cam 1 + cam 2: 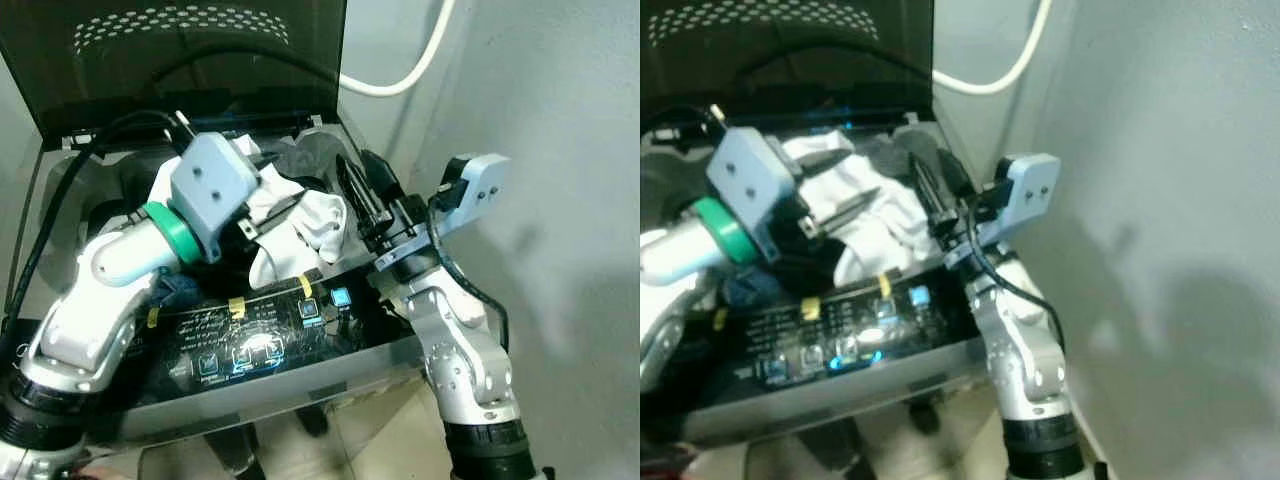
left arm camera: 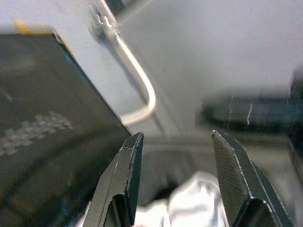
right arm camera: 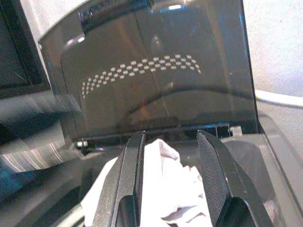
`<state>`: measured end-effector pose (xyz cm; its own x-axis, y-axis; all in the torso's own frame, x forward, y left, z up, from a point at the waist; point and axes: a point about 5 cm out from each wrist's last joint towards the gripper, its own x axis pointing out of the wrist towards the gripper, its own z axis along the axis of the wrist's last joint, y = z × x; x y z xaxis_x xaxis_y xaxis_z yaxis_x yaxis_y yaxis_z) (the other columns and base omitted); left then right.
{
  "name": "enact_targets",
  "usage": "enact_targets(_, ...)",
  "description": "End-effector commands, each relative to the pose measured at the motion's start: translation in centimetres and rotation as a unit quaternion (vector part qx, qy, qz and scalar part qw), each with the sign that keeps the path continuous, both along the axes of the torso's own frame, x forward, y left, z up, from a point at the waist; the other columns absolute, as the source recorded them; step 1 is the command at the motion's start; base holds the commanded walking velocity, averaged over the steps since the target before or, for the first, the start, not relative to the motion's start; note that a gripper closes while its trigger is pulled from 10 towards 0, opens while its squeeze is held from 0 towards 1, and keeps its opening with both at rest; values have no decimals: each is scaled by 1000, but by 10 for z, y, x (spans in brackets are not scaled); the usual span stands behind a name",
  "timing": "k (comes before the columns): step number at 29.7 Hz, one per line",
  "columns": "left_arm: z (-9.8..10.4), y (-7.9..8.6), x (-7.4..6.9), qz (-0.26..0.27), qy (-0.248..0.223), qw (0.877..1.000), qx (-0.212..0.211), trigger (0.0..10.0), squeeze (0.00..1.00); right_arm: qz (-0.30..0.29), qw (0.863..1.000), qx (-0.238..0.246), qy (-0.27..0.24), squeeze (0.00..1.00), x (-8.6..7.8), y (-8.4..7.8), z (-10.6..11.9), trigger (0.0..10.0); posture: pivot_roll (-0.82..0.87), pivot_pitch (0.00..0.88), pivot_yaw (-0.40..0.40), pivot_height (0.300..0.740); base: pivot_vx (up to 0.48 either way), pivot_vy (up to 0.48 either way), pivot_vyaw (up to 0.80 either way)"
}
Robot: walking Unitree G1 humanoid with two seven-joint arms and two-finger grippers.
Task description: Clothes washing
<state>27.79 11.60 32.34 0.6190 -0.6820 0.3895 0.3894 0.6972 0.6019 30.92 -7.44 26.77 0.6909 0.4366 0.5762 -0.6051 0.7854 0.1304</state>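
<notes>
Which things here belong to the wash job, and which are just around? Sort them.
Job:
white cloth, heaped in the washer's mouth
washer, lid up
control panel, lit
left gripper, jaws open at the cloth
right gripper, jaws open over the tub

Around:
hose on the wall
wall

Under the left pincer, the crumpled white cloth is partly hidden by its grey wrist housing. The dark control panel's lit symbols are too blurred to read.
</notes>
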Motion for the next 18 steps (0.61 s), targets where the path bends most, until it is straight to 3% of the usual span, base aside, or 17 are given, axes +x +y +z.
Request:
enact_targets(1,9,-1,-3,22,-10,999,-40,10000,0,-12,1000,3,6,0,1,-1,-6,10000,153,120,37,740,0,0,0)
enact_targets(2,9,-1,-3,22,-10,999,-40,10000,0,-12,1000,3,6,0,1,-1,-6,10000,153,120,37,740,0,0,0)
enact_targets(3,15,2,-1,44,-16,996,-80,10000,0,-21,1000,3,6,0,3,-2,-6,10000,158,115,34,740,0,0,0)
enact_targets(4,16,4,-1,63,-25,994,-85,10000,0,-37,999,4,7,0,5,-4,-7,10000,162,110,30,740,0,0,0)
enact_targets(7,4,4,-1,80,-30,995,-49,10000,0,-74,997,4,8,0,9,-12,-9,10000,165,99,25,740,0,0,0)
enact_targets(10,-4,6,-1,83,-11,995,-59,10000,0,-88,996,2,8,0,9,-15,-11,10000,163,91,24,740,0,0,0)
enact_targets(11,-12,12,1,95,21,990,-102,10000,0,-104,995,-1,7,0,9,-19,-13,10000,157,70,21,740,0,0,0)
enact_targets(12,-12,12,1,95,21,990,-102,10000,0,-104,995,-1,7,0,9,-19,-13,10000,157,70,21,740,0,0,0)
enact_targets(14,-28,33,5,144,76,966,-202,10000,0,-141,990,9,6,0,9,-31,-14,10000,144,32,0,740,0,0,0)
enact_targets(18,-36,45,7,174,88,951,-239,10000,0,-165,986,21,-1,0,11,-38,-11,10000,145,11,-6,740,0,0,0)
